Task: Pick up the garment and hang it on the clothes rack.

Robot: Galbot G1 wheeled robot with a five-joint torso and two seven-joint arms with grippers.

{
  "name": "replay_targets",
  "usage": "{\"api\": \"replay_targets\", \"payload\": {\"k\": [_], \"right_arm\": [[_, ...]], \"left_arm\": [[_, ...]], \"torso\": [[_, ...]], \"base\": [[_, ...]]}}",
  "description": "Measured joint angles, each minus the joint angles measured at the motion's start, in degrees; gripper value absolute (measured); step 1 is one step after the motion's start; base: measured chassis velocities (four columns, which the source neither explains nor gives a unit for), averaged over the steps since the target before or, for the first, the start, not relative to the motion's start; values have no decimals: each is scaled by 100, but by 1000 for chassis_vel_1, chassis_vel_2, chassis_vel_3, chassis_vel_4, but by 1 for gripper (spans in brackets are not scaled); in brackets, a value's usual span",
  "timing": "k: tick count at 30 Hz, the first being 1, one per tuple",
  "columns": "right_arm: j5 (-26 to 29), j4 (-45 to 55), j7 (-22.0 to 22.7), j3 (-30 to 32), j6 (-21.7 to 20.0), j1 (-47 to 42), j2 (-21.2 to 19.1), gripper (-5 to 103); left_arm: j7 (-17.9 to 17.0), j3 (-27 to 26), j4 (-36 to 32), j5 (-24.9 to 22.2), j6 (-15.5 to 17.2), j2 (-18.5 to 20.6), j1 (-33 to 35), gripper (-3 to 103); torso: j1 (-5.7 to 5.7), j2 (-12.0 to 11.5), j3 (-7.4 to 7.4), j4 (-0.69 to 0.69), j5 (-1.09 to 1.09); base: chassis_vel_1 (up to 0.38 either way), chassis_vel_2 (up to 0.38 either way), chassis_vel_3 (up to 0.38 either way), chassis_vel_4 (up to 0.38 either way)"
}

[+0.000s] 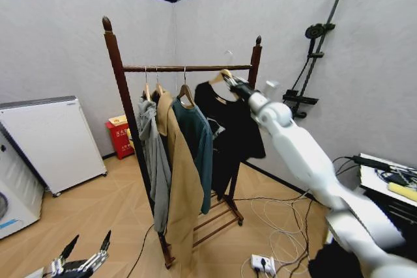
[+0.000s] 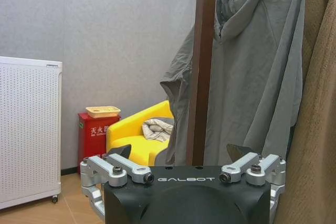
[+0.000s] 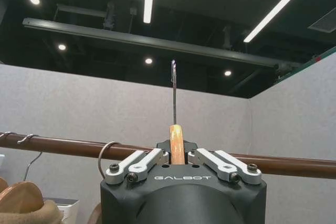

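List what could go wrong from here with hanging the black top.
1. The right claw grips the garment by its wooden hanger, and the hook stands above the clothes rack bar, not yet on it. Releasing now would likely drop it.
2. The teal shirt hangs close beside it, so lowering may snag or crowd it.
3. Floor cables lie near the rack's base; driving could catch them.
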Motion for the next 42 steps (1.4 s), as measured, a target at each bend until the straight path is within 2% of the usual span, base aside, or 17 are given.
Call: {"api": "replay_targets", "payload": {"k": [1, 2, 4, 9, 22, 26, 29, 31, 32, 34, 35, 37, 38, 39, 40, 41, 42], "right_arm": [[-19, -332, -24, -141, 2, 193, 252, 10], [-19, -332, -24, -141, 2, 193, 252, 10], [-156, -778, -31, -248, -19, 368, 571, 10], [-497, -1380, 53, -289, -90, 507, 935, 10], [-694, -1497, 209, -158, -363, 400, 1004, 7], [-506, -996, 182, -26, -512, 97, 708, 26], [-477, -783, 168, 40, -531, -49, 561, 31], [-391, -130, 224, 273, -487, -530, 143, 42], [-391, -130, 224, 273, -487, -530, 143, 42], [-296, 779, 395, 671, -518, -1266, -460, 52], [-296, 779, 395, 671, -518, -1266, -460, 52], [-177, 1834, 485, 1204, -514, -2276, -1172, 63], [-177, 1834, 485, 1204, -514, -2276, -1172, 63], [-204, 2293, 538, 1579, -489, -2840, -1437, 69], [-259, 2762, 663, 1986, -379, -3536, -1663, 80], [-259, 2762, 663, 1986, -379, -3536, -1663, 80], [-301, 3088, 808, 2333, -303, -4090, -1786, 80]], "left_arm": [[-2, 0, 0, 0, 0, 0, 0, 100], [-2, 0, 0, 0, 0, 0, 0, 100], [1, 0, 0, 0, 0, 0, 0, 100], [-1, 0, 0, 0, 0, 0, 0, 100], [-1, 0, 0, 0, 0, 0, 0, 100], [-2, 0, 0, 0, 0, 0, 0, 100], [-1, 0, 0, 0, 0, 0, 0, 100], [-2, 0, 0, 0, 0, 0, 0, 100], [-2, 0, 0, 0, 0, 0, 0, 100], [1, 0, 0, 1, 0, 0, 0, 100], [1, 0, 0, 1, 0, 0, 0, 100], [2, 1, 0, 0, 0, 0, 0, 100], [2, 1, 0, 0, 0, 0, 0, 100], [-3, 0, 0, 0, 0, 0, 0, 100], [-2, 0, 0, 0, 0, -1, 0, 100], [-2, 0, 0, 0, 0, -1, 0, 100], [0, 0, 0, 0, 0, 0, 0, 100]], "torso": [[-1, -4, -1, 0, 2], [-1, -4, -1, 0, 2], [-4, -8, -3, -1, 1], [-7, -14, -6, -2, 3], [-12, -24, -11, -1, 4], [-14, -25, -13, -3, 4], [-14, -26, -13, -2, 5], [-14, -27, -14, 1, 4], [-14, -27, -14, 1, 4], [-14, -29, -13, -3, 10], [-14, -29, -13, -3, 10], [-17, -28, -16, -8, 8], [-17, -28, -16, -8, 8], [-16, -29, -15, -4, 8], [-17, -29, -16, -5, 7], [-17, -29, -16, -5, 7], [-18, -29, -16, -4, 9]], "base": [[0, 0, 0, 0], [0, 0, 0, 0], [0, 0, 0, 0], [0, 0, 0, 0], [0, 0, 0, 0], [0, 0, 0, 0], [0, 0, 0, 0], [0, 0, 0, 0], [0, 0, 0, 0], [0, 0, 0, 0], [0, 0, 0, 0], [0, 0, 0, 0], [0, 0, 0, 0], [0, 0, 0, 0], [0, 0, 0, 0], [0, 0, 0, 0], [0, 0, 0, 0]]}}
